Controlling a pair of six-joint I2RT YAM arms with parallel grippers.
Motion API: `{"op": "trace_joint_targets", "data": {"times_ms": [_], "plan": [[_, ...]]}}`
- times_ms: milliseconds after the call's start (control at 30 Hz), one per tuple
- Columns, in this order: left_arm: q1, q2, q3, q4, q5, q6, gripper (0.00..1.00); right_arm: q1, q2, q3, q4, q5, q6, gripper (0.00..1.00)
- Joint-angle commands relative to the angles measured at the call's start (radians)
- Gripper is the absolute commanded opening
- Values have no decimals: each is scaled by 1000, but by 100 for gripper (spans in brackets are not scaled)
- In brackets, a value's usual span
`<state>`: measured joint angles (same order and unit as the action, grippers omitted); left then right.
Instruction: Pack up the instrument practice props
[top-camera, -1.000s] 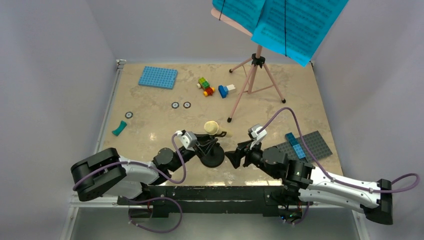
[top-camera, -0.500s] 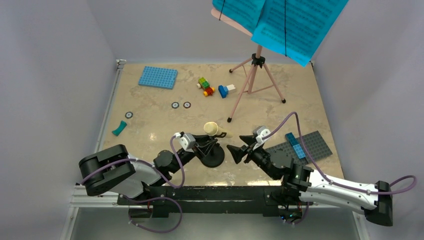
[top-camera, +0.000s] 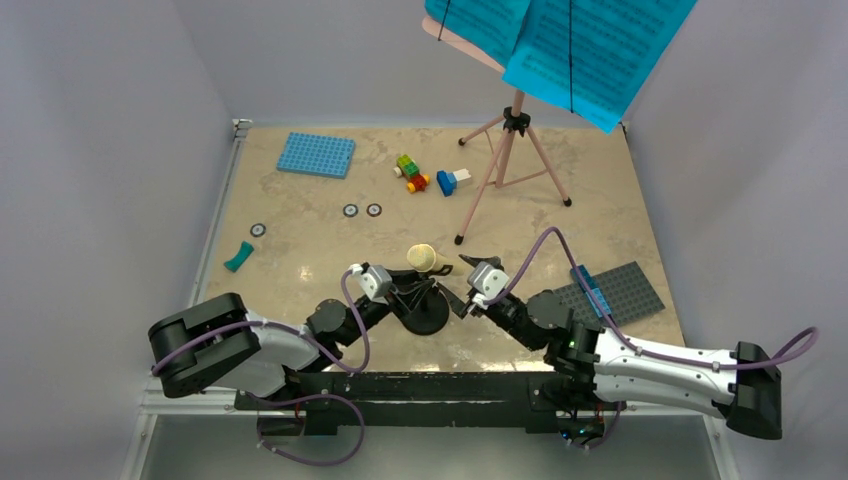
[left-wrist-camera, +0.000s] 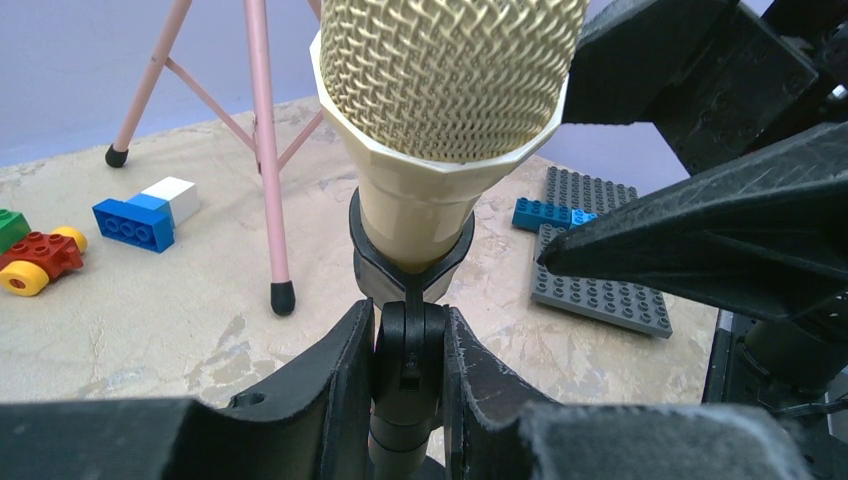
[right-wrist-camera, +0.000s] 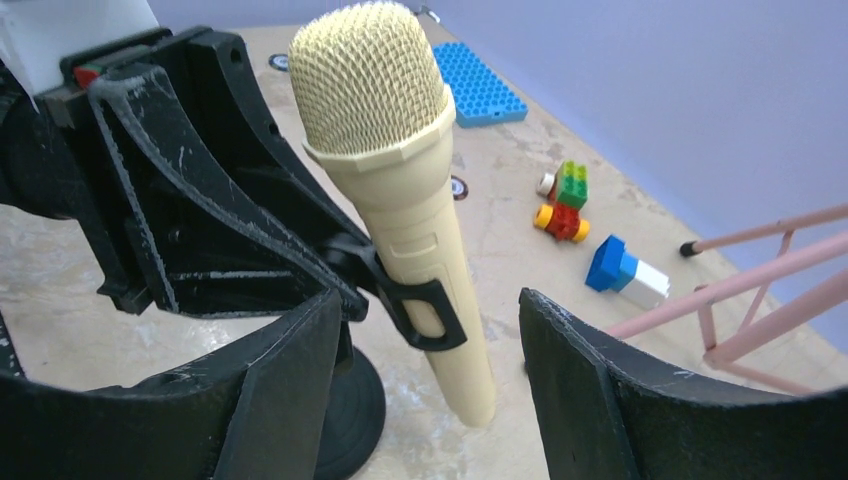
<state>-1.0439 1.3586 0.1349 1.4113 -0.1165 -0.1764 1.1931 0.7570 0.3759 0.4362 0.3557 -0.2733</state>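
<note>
Toy microphone (right-wrist-camera: 398, 200) stands tilted; mesh head uppermost.

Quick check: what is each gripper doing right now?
Left gripper: closed on the mic stand stem.
Right gripper: open, jaws either side of the microphone, not gripping.

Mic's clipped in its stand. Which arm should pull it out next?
Right, probably. The right gripper is open and lined up on the cream microphone, while the left gripper is clamped on the black mic stand, bracing it.
</note>
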Motion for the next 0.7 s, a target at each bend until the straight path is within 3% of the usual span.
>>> {"op": "trace_joint_targets", "data": {"times_ms": [0, 200, 467, 667], "plan": [[-27, 35, -47, -270, 49, -117, 0, 2, 26, 61, 105, -14, -99, 68], [-28, 17, -28, -298, 63, -114, 0, 1, 59, 82, 135, -48, -77, 70], [-39, -47, -9, -380, 66, -96, 0, -2, 173, 121, 180, 21, -108, 71], [-45, -71, -6, -417, 63, -85, 0, -26, 239, 153, 200, 70, -136, 66]]}}
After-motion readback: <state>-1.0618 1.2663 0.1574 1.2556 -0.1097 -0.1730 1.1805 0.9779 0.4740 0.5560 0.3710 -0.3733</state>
